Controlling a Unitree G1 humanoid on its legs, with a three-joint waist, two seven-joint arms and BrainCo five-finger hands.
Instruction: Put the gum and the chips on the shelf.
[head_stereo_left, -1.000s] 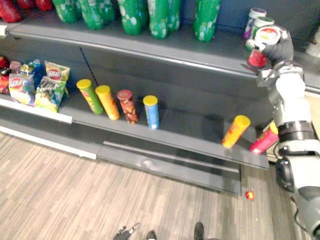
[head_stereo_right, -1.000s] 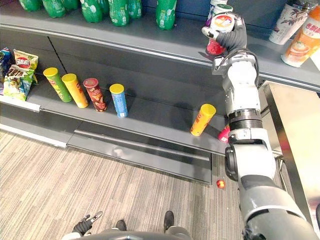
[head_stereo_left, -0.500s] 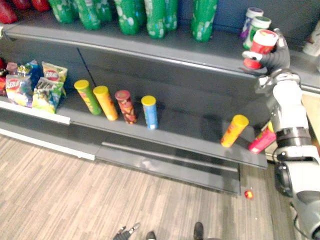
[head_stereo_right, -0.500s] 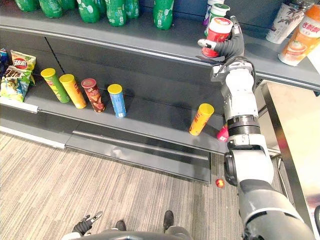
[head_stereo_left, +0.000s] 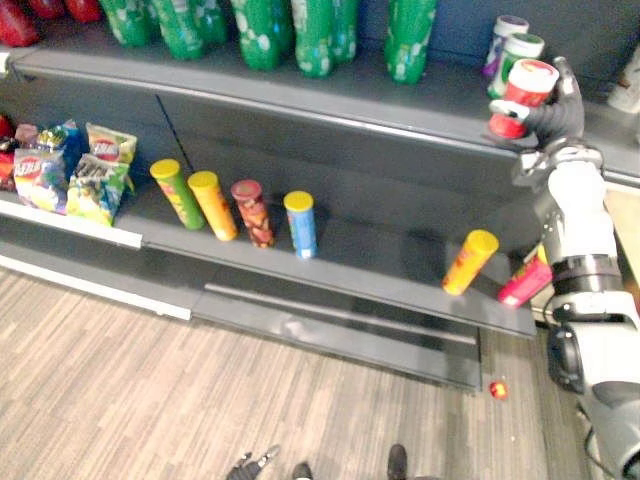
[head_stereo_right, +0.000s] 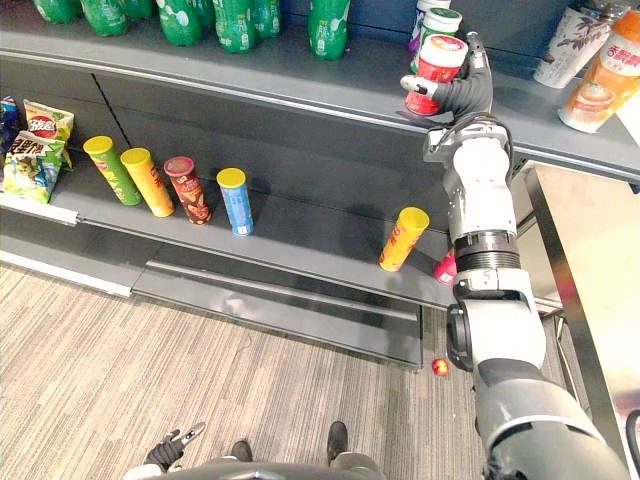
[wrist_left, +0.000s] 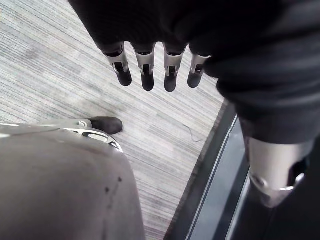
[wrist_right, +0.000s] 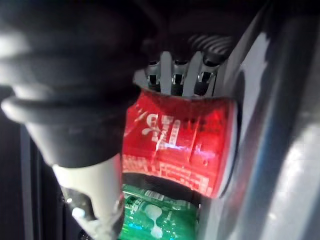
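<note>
red gum jar (head_stereo_right: 436, 72) between opened fingers of right robot hand (head_stereo_right: 470, 92), at upper shelf (head_stereo_right: 250, 72) edge

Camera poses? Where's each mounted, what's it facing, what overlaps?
Left eye: head, looking down at shelves; right arm raised, right robot hand opened beside gum tub at the top one.
Right eye: same scene, slightly offset.
Left wrist: left arm, facing floor; left robot hand open.
Right wrist: right arm, close on gum tub, green tub beside.
Shared: eyes and right wrist show the gum tub.
</note>
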